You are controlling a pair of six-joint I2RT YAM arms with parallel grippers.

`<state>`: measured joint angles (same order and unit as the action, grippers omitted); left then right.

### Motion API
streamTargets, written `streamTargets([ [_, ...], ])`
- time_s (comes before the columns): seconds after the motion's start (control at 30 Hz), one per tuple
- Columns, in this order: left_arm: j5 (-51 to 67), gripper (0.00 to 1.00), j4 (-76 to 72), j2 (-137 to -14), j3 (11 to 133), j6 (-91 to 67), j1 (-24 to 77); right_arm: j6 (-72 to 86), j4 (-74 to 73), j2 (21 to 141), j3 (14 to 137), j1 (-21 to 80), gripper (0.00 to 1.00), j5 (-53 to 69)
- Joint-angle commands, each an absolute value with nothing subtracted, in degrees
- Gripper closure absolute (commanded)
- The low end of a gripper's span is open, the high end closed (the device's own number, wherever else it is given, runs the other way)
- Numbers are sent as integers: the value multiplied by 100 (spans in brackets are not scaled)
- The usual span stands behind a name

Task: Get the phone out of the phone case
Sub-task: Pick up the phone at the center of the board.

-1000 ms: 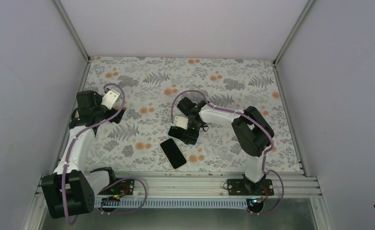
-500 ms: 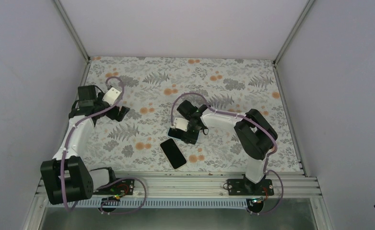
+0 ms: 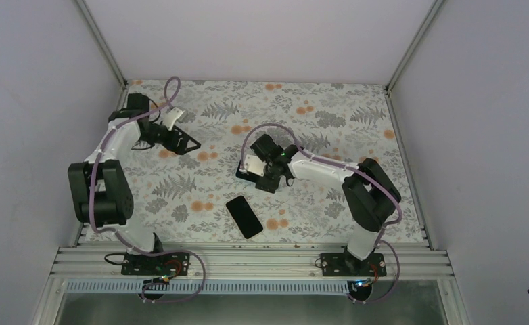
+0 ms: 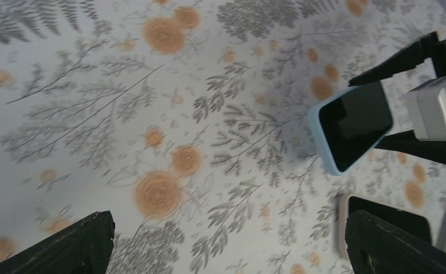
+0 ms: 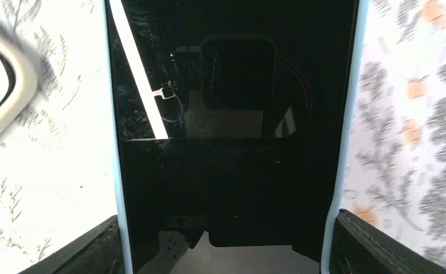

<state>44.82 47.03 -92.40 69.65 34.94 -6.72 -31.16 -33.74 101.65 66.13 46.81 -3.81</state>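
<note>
The phone (image 5: 226, 114), glossy black screen up, sits inside the light-blue phone case (image 5: 351, 114). My right gripper (image 5: 223, 251) is shut on the case's two long edges, one finger on each side. In the left wrist view the phone (image 4: 357, 117) and the case rim (image 4: 323, 145) stick out from the right gripper's black fingers (image 4: 400, 57), slightly above the table with a shadow below. In the top view the right gripper (image 3: 260, 175) hides most of both. My left gripper (image 3: 189, 143) is open and empty at the far left, also in its wrist view (image 4: 232, 251), apart from the case.
A second phone (image 3: 243, 217) with a black screen lies flat on the floral table cover (image 3: 329, 135), near the front edge. Its pale rim shows in the left wrist view (image 4: 341, 222) and the right wrist view (image 5: 9, 97). White walls close in three sides.
The left arm has shifted a little to the right and away from the front edge, its gripper now pointing right. The right gripper with the cased phone has moved a little away from the front edge.
</note>
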Motion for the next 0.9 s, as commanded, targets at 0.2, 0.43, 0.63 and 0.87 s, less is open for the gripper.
streamTargets([
  [0.2,5296,0,6092,-10686,8336,3281,-110,-3337,-2876,10127,7562,4696,48,-858],
  [0.43,5877,0,6457,-11458,8599,3467,-70,-3431,-3034,10452,8260,4715,49,-847],
  [0.63,6541,0,7041,-11628,8894,3949,-61,-3534,-3140,10741,8723,4753,49,-833],
  [0.87,6839,1,7378,-11779,8967,4298,2,-3472,-3139,11023,9103,4817,50,-752],
])
